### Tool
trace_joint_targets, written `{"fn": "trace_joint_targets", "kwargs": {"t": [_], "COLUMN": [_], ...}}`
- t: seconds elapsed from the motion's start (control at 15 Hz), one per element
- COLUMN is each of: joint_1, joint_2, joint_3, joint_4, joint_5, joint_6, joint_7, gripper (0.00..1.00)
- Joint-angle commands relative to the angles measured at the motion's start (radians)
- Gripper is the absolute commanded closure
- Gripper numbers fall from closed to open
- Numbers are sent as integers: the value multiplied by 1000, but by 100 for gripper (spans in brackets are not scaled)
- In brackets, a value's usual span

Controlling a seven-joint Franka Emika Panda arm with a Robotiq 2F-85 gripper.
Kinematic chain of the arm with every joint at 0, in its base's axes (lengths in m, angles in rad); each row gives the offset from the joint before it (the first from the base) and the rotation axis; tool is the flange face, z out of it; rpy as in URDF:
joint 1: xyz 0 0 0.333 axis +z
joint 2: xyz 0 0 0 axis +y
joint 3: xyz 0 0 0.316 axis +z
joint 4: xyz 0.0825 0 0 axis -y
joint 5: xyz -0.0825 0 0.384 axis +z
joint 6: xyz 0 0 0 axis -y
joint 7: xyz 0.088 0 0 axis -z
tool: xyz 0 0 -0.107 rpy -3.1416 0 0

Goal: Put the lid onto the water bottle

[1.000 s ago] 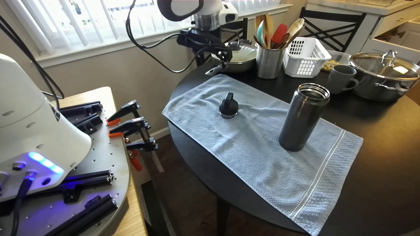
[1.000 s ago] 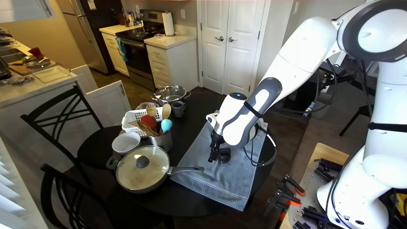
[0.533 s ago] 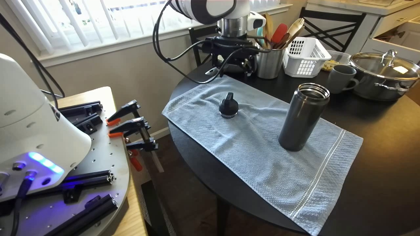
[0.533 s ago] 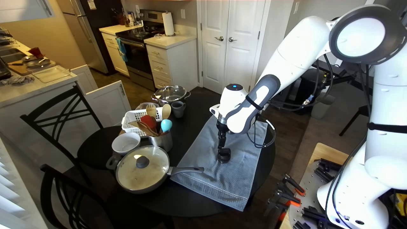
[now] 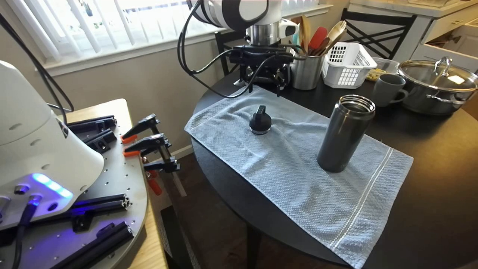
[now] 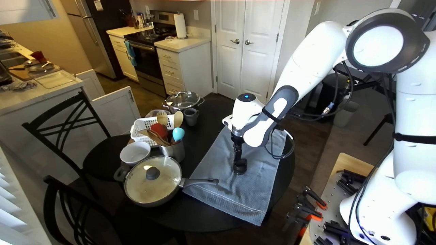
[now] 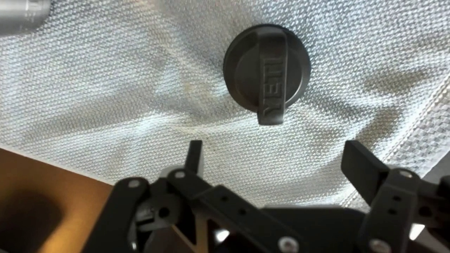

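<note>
The lid (image 5: 260, 121), a small black cap with a raised loop, sits upright on the blue-grey towel (image 5: 298, 175). It also shows in an exterior view (image 6: 240, 166) and in the wrist view (image 7: 246, 70), lying ahead of the fingertips. The water bottle (image 5: 345, 136), a dark grey open-topped cylinder, stands upright on the towel. Part of a grey cylinder, likely the bottle (image 7: 21, 14), shows at the wrist view's top left corner; the arm hides it in an exterior view. My gripper (image 7: 270, 151) (image 5: 264, 92) is open and empty, above and apart from the lid.
A lidded pan (image 6: 153, 182) has its handle reaching over the towel's edge. A utensil holder (image 5: 307, 73), a white basket (image 5: 347, 67), a grey mug (image 5: 386, 89) and a lidded pot (image 5: 435, 93) stand at the back of the dark round table (image 5: 440, 209).
My gripper has shifted and turned, so both fingers now show in an exterior view, then come down slightly toward the lid. The lid and bottle have not moved.
</note>
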Motion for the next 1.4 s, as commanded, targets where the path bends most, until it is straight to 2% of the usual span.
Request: {"fn": "trace_joint_targets", "kwargs": {"t": [0.0,0.53,1.13,1.2,1.27,1.33], "joint_1": [-6,-25,-25,-28,-30,-34], "joint_2": [18,96,134,132,130,128], "joint_3": [0,18,-4,-3,-2,2], "joint_4": [15,29,61,63,65,65], "joint_5": [-32,-22,-30,-28,-25,-24], "joint_6": [-53,-38,-51,-50,-51,-47], "joint_7": [4,-11,14,12,13,8], "gripper": [0,0,0,5,26,33]}}
